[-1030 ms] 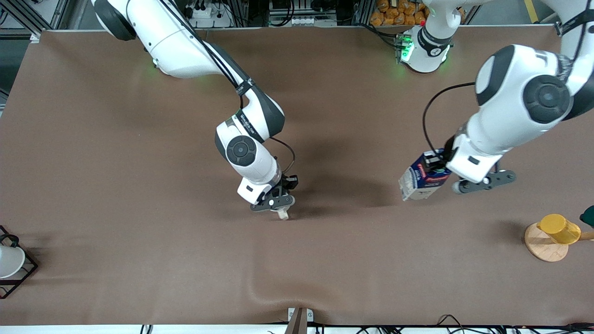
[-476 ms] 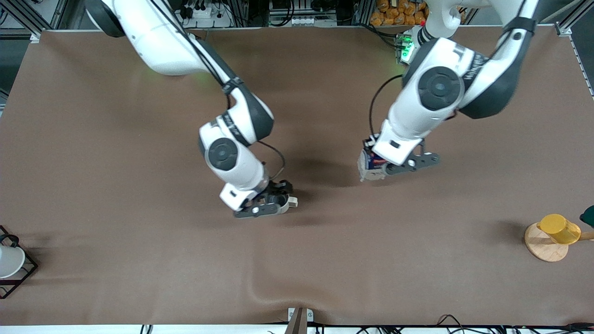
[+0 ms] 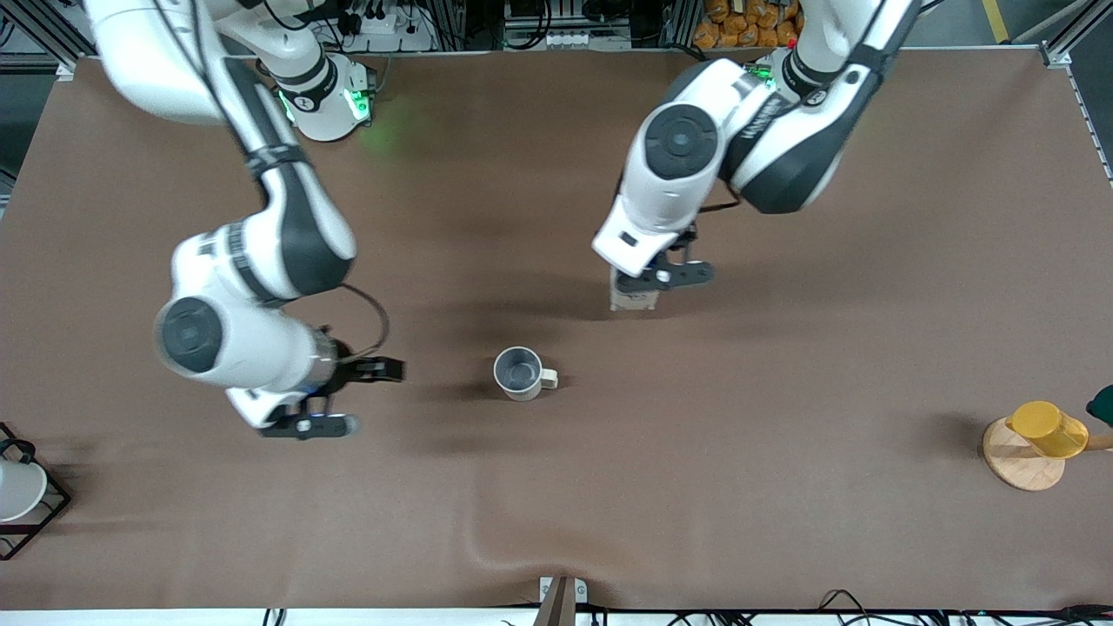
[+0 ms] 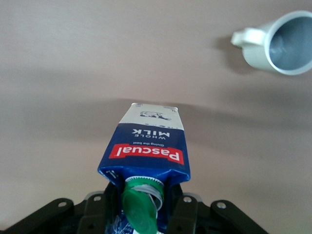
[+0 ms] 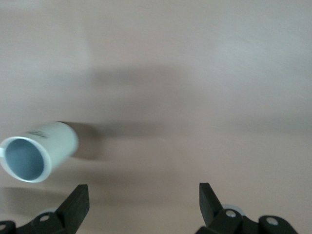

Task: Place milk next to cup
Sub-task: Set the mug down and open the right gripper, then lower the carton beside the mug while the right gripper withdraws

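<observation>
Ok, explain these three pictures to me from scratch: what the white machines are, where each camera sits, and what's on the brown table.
The white machines are two robot arms bolted along one edge of a brown table, each ending in a two-finger gripper. The large picture comes from a high camera facing them; the other two come from cameras on the arms' wrists.

The left gripper is shut on the milk, a small blue carton with a green cap, over the middle of the table. The cup, an off-white mug with a grey inside, stands upright on the table, nearer the front camera than the carton. The right gripper is open and holds nothing; it is to one side of the cup, toward the right arm's end.

At the table's ends sit a yellow cup on a wooden disc and a white cup in a black wire frame.
</observation>
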